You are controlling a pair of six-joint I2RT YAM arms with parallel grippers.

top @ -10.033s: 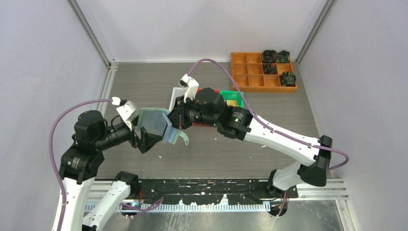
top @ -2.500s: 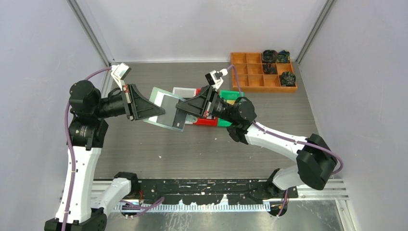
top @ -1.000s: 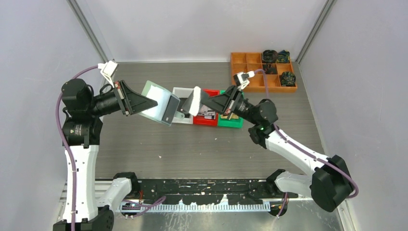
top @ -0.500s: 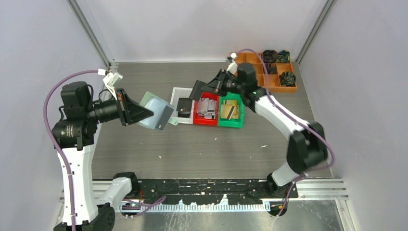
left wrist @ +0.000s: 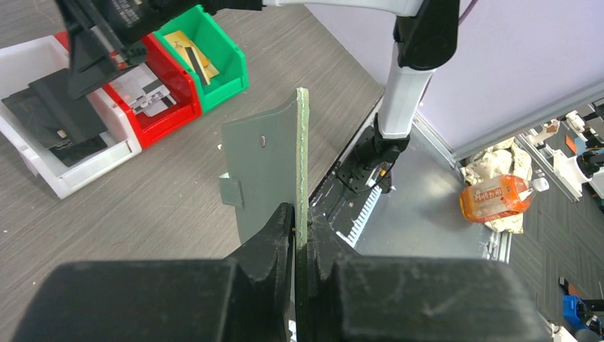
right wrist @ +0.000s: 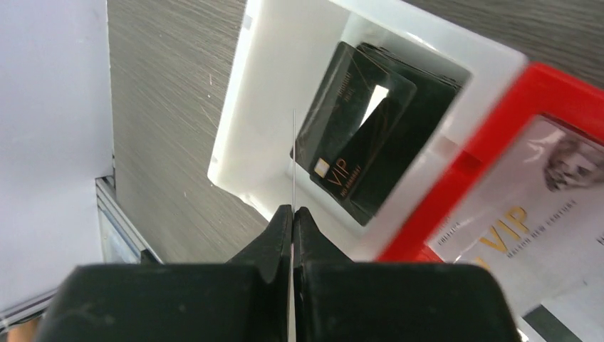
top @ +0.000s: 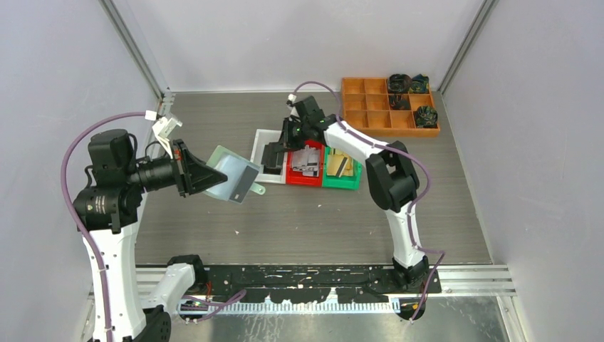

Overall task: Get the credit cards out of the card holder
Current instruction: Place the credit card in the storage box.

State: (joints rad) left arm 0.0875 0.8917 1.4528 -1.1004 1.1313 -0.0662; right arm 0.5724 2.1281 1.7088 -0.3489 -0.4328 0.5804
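I've swung my right gripper over the white bin — pinched credit card hangs edge-on directly above it.

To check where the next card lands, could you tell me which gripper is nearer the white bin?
Right. The right gripper, pinching a credit card, hangs over the white bin; the left gripper is off to its left, shut on the card holder.

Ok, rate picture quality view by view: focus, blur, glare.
Top external: evenly lit, soft shadows, sharp. Left wrist: the card holder sharp, the dark fingers near the lens soft. Right wrist: black cards in the white bin crisp, the red bin blurred at the right edge.
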